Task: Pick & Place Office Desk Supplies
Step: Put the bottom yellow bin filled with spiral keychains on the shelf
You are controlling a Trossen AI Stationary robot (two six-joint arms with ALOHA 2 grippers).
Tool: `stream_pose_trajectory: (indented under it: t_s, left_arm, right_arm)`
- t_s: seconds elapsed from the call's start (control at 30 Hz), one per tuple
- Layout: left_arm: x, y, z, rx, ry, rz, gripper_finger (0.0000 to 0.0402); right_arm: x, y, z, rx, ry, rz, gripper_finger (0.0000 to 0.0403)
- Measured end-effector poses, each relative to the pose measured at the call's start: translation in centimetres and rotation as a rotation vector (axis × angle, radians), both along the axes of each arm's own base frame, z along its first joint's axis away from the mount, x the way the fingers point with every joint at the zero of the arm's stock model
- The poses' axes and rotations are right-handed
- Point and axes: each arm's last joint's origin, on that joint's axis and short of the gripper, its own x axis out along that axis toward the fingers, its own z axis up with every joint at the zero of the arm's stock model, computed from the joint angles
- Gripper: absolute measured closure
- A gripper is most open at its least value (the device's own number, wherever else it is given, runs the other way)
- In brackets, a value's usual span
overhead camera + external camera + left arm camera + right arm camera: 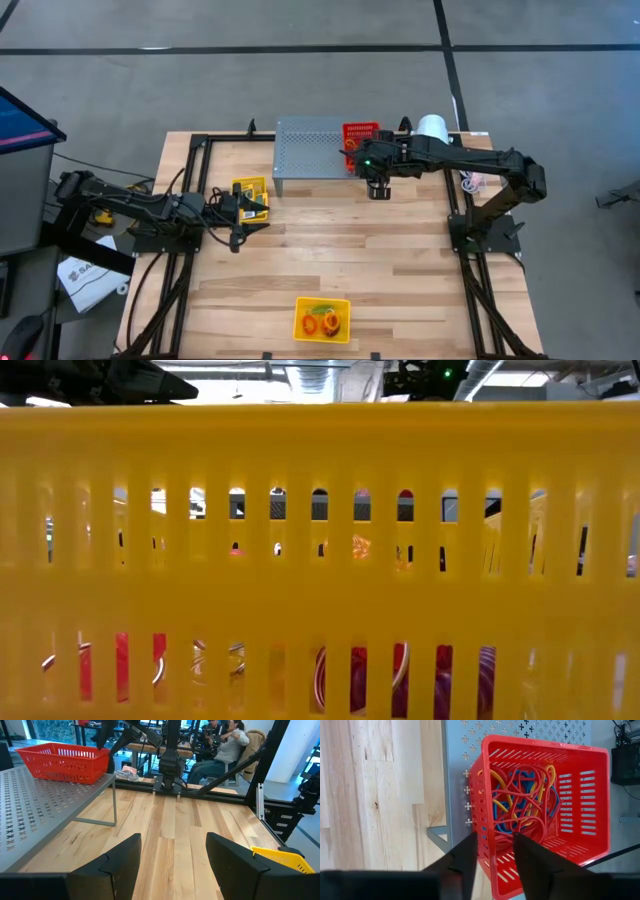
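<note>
A red basket (580, 795) stands on the grey perforated stand (310, 150) at the table's far side. It holds a tangle of red, orange and blue rubber bands (520, 795). My right gripper (494, 840) hangs above the basket's near corner, slanting down, open, with the basket's rim between its fingers. At the left, my left gripper (172, 865) is level and open over bare wood, beside a yellow basket (250, 192). Another yellow basket (322, 320) with rubber bands (325, 322) sits at the near edge.
A white cylindrical lamp (432, 128) stands just right of the red basket. The low view is filled by the wall of a yellow basket (320, 560), with bands (350, 680) showing through its slots. People sit beyond the table's right side (225, 745). Bare wood lies mid-table.
</note>
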Motion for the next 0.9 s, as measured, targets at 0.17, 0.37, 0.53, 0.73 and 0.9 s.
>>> stream_pose_trajectory:
  t_s: [0.17,0.37,0.53,0.73,0.9]
  left_arm:
    - [0.0,0.0,0.0,0.0,0.0,0.0,0.0183]
    - [0.0,0.0,0.0,0.0,0.0,0.0,0.0183]
    - [0.0,0.0,0.0,0.0,0.0,0.0,0.0183]
    - [0.0,0.0,0.0,0.036,0.003,-0.004,0.0183]
    - [0.0,0.0,0.0,0.104,0.011,-0.011,0.0183]
  right_arm:
    - [0.0,0.0,0.0,0.0,0.0,0.0,0.0229]
    - [-0.6,0.6,0.9,-0.008,-0.032,0.019,0.0168]
    - [-2.0,2.3,3.3,-0.019,-0.164,0.057,0.0157]
    - [-5.0,5.4,6.8,0.112,-0.422,0.16,0.0158]
    - [-7.1,7.7,7.0,0.221,-0.59,0.238,0.0158]
